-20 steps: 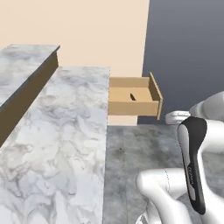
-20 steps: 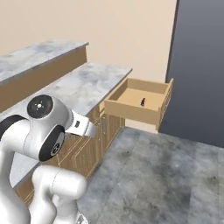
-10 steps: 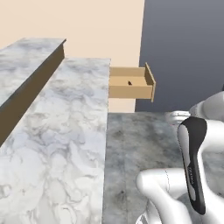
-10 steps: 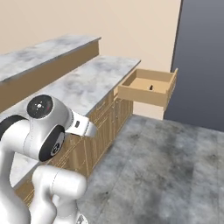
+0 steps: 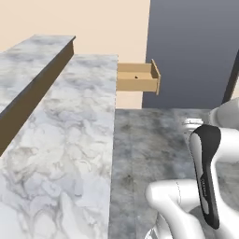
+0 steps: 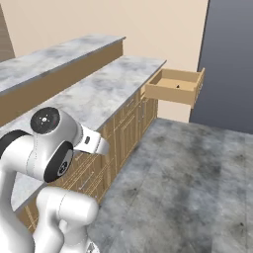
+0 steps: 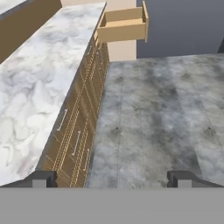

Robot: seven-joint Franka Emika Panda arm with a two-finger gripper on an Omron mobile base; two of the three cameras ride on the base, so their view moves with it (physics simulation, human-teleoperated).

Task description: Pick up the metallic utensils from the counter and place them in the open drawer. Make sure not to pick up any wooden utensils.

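Gripper [image 7: 112,179] far from open drawer [image 7: 124,27]

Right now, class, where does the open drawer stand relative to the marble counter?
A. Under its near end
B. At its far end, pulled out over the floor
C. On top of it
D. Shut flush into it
B: the open drawer juts out beyond the counter's far end.

My base has rolled back along the counter [image 5: 70,140], so both base cameras moved. The open drawer [image 5: 136,79] now sits farther off and smaller than a second ago, and more marble top and grey floor [image 6: 188,173] lie between me and it. The small dark thing inside the drawer lies unmoved.
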